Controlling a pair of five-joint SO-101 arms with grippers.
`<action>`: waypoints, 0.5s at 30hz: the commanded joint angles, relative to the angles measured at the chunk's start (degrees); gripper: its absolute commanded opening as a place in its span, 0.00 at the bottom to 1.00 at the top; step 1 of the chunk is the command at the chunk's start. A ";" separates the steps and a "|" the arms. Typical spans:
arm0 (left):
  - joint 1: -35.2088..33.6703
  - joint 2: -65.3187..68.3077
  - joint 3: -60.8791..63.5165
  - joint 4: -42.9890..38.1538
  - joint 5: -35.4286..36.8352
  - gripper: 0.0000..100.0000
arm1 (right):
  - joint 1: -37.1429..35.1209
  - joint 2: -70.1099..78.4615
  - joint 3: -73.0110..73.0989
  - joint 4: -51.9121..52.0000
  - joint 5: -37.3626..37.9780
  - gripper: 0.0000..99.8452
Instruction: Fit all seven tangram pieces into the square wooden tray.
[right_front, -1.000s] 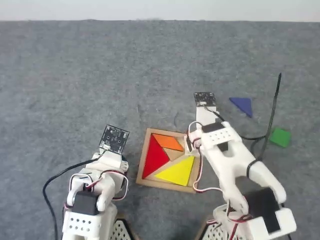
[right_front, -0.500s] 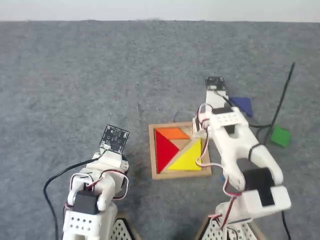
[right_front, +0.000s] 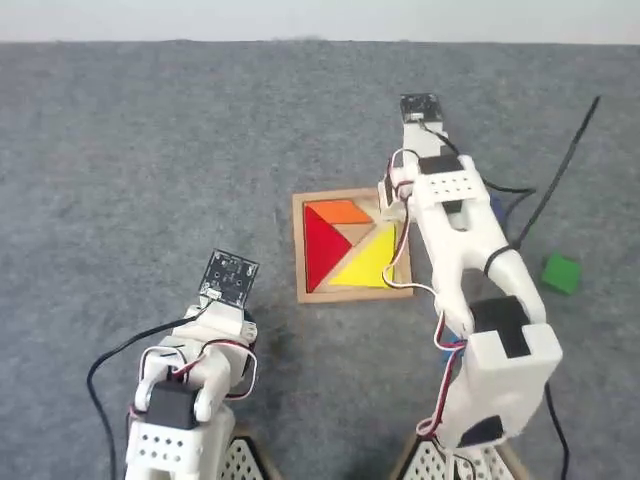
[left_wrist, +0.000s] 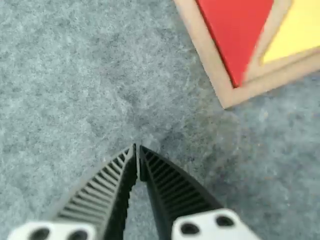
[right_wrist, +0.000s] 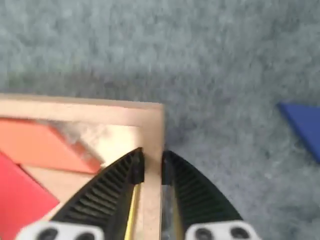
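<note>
The left arm (right_front: 195, 375) sat folded close to its base, and the left hand (left_wrist: 137, 148) pointed downward with its fingers pressed together. The right arm (right_front: 455, 235) stretched far forward, the right hand (right_wrist: 151, 159) pinched on the wooden tray (right_wrist: 75, 111) rim, one finger either side.

Plenty of room is offered by the grey mat (right_front: 150, 150) to the left of and beyond the tray (right_front: 350, 293), and a free strip is seen between the left gripper (left_wrist: 137, 150) and the tray's near corner. The tray's right side, though, is blocked by the right arm (right_front: 455, 215), and farther right the green piece (right_front: 561, 273) is met.
</note>
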 joint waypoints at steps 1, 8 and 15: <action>-0.26 -1.23 -0.66 0.26 0.26 0.01 | -2.59 -5.76 -3.96 5.41 3.87 0.18; -0.26 -1.23 -0.66 0.26 0.26 0.01 | -6.99 -12.18 -1.93 9.27 3.87 0.28; -0.26 -1.23 -0.66 0.26 0.26 0.01 | -9.63 -12.79 10.46 2.42 -4.48 0.17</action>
